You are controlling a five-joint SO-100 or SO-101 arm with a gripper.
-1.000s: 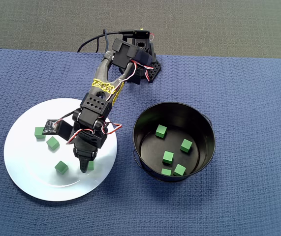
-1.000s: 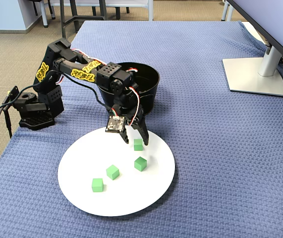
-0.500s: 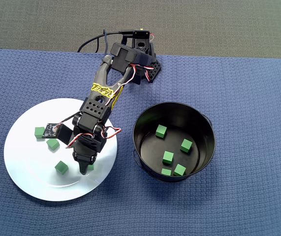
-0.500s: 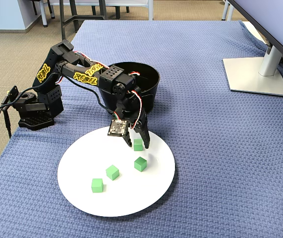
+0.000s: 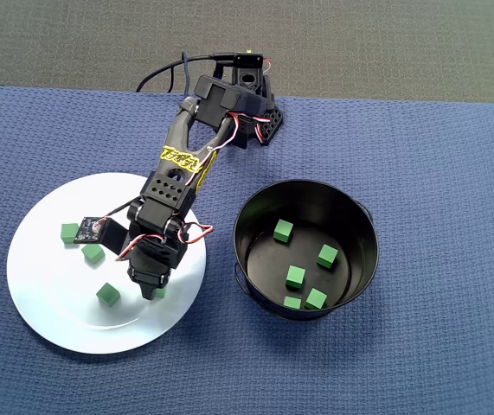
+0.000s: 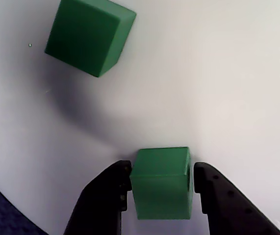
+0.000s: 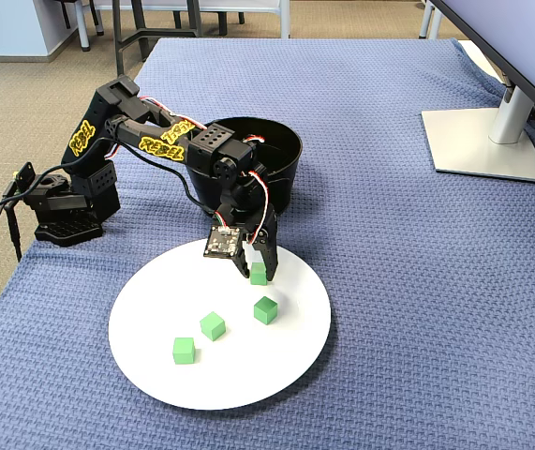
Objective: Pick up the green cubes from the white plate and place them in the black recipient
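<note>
Overhead view: straight down on the blue-cloth table (image 5: 437, 173), arm base at top, wide enough to take in the round glossy white plate (image 5: 48, 294) and the black metal pot (image 5: 359, 216).

Fixed view: oblique and high, from the plate side, base at left, pot (image 7: 281, 183) beyond plate (image 7: 295, 328).

Wrist view: very close, looking down past the black pincer (image 6: 160, 172) onto plate surface (image 6: 228, 73).

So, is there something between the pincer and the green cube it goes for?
Nothing visible. In the wrist view the pincer already has one finger on each side of the green cube on the white plate. The nearest other cube lies apart.
</note>
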